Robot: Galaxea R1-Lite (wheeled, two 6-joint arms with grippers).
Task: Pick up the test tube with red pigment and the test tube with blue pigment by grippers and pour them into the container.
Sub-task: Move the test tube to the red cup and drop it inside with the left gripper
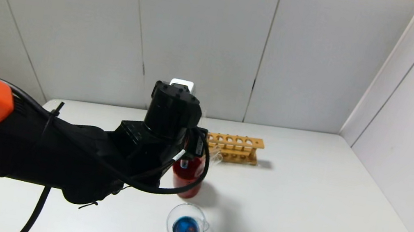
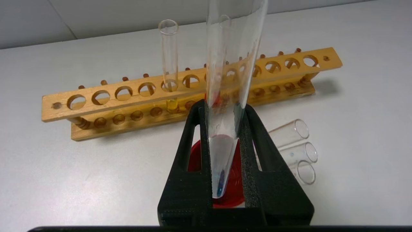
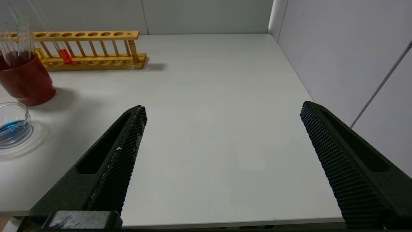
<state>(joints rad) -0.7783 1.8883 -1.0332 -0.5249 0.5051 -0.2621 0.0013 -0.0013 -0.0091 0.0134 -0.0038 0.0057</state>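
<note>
My left gripper (image 2: 224, 106) is shut on the test tube with blue pigment (image 2: 222, 151). I hold it upright just above the dark red cup (image 2: 233, 190), and only a blue trace is left at its round bottom. The test tube with red pigment (image 3: 65, 55) leans in the wooden rack (image 3: 96, 61), mostly hidden behind the held tube in the left wrist view. The container (image 1: 186, 225), a low glass beaker, stands in front of the cup and holds blue liquid; it also shows in the right wrist view (image 3: 13, 127). My right gripper (image 3: 222, 109) is open and empty over the table's front edge.
Three empty clear tubes (image 2: 301, 151) lean in the red cup (image 1: 187, 177). A tube with yellow liquid (image 2: 169, 64) stands in the rack (image 1: 235, 147) behind the cup. White walls close off the table at the back and right.
</note>
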